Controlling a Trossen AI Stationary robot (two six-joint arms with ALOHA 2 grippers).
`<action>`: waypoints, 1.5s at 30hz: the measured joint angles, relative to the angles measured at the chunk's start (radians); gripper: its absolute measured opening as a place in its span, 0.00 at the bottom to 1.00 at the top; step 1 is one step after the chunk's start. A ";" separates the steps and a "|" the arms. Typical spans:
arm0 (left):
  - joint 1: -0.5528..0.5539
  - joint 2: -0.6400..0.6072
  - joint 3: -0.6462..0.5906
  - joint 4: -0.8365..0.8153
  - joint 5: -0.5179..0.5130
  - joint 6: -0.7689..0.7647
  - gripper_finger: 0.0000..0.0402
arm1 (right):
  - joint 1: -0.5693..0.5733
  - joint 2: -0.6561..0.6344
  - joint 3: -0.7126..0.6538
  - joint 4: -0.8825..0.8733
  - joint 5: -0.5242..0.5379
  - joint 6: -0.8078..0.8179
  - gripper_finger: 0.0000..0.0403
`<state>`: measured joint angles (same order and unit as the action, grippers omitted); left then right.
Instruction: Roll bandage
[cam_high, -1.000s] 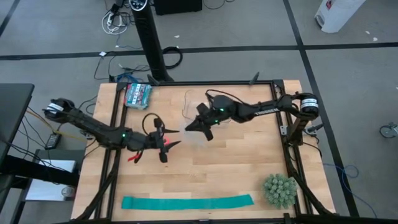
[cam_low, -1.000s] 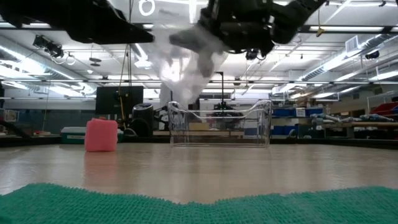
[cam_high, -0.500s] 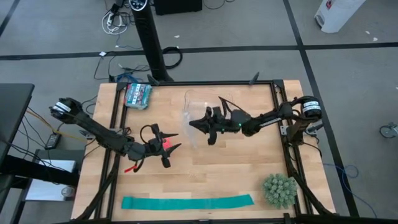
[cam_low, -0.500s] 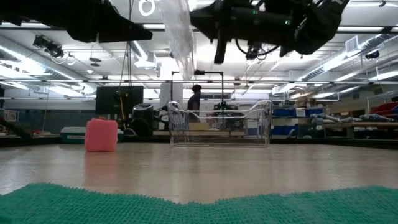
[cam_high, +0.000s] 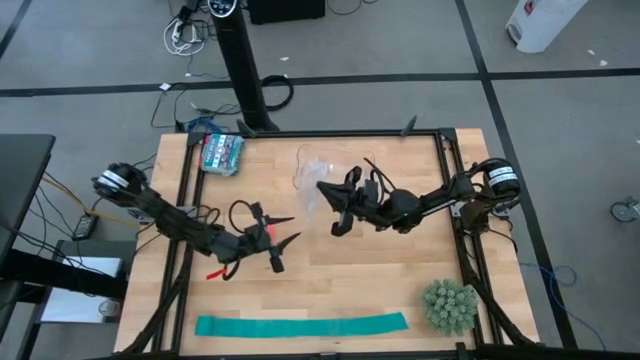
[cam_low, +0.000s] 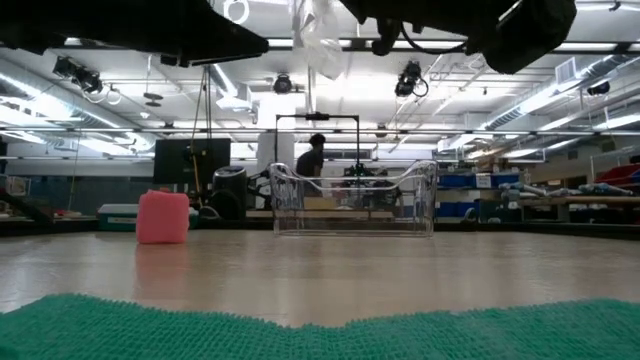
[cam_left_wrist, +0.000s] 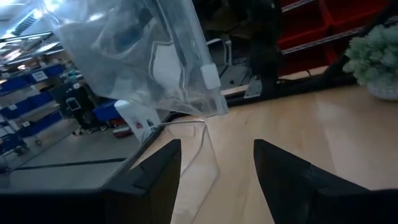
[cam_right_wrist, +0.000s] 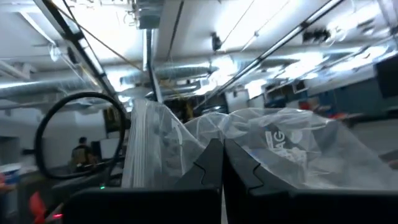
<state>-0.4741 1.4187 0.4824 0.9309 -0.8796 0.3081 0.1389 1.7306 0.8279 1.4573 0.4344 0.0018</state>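
Right gripper (cam_high: 322, 189) at table centre, fingers pinched on a clear plastic zip bag (cam_high: 312, 180), left gripper (cam_high: 284, 241) spread empty at eight o'clock, compact pink-red fabric bandage roll (cam_low: 163, 217) beneath it.

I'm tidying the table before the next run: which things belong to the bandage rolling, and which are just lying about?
In the job: bandage, already rolled; left gripper, open over it; right gripper, shut on clear bag.
Lying about: teal strip; green potted plant; clear bin; teal packet.
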 joint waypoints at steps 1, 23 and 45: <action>0.005 0.009 0.014 0.000 -0.004 0.002 0.52 | 0.002 0.000 0.009 0.001 0.001 -0.014 0.00; 0.072 0.159 0.236 -0.007 -0.250 0.108 0.52 | 0.037 0.001 0.053 -0.052 0.020 -0.102 0.00; 0.025 0.110 0.237 -0.038 -0.286 0.185 0.05 | 0.148 -0.056 0.054 -0.286 0.191 -0.227 0.16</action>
<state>-0.4494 1.5286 0.7193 0.8932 -1.1660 0.4931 0.2871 1.6746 0.8818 1.1712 0.6253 -0.2247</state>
